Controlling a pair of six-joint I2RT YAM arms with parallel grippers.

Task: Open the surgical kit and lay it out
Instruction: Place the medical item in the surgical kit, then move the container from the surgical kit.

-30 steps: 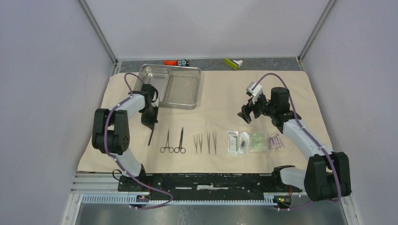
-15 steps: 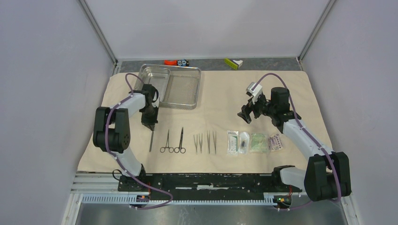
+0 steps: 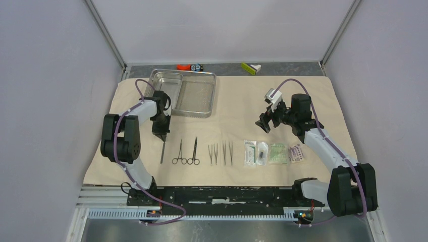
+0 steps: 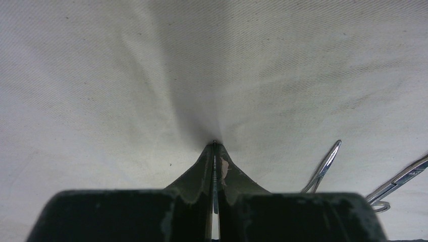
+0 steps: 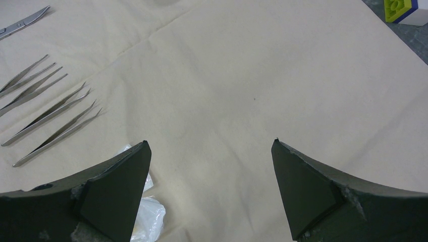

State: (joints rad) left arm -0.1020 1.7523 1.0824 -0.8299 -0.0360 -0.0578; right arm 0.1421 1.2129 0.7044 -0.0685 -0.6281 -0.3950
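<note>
The cloth [image 3: 242,96] is spread flat, and the tray [image 3: 198,96], just beyond the left gripper [image 3: 160,133], appears empty apart from its smaller inner tray [image 3: 169,86]. A row is laid out to that gripper's right: two ring-handled instruments [image 3: 179,152], the tweezers [image 3: 222,153], then four packets [image 3: 274,153]. The left gripper is clenched on a thin metal instrument [image 3: 162,152], which appears to lie on the cloth at the row's left end. Only its release is judged to be left.

The right gripper [image 5: 211,143] is spread wide, grasping nothing, above bare cloth, with the packets just behind and below it. Little room is left between the held instrument and the nearest ring handles. Ample bare cloth is offered ahead of the right gripper, bounded by the side walls [image 3: 373,75].
</note>
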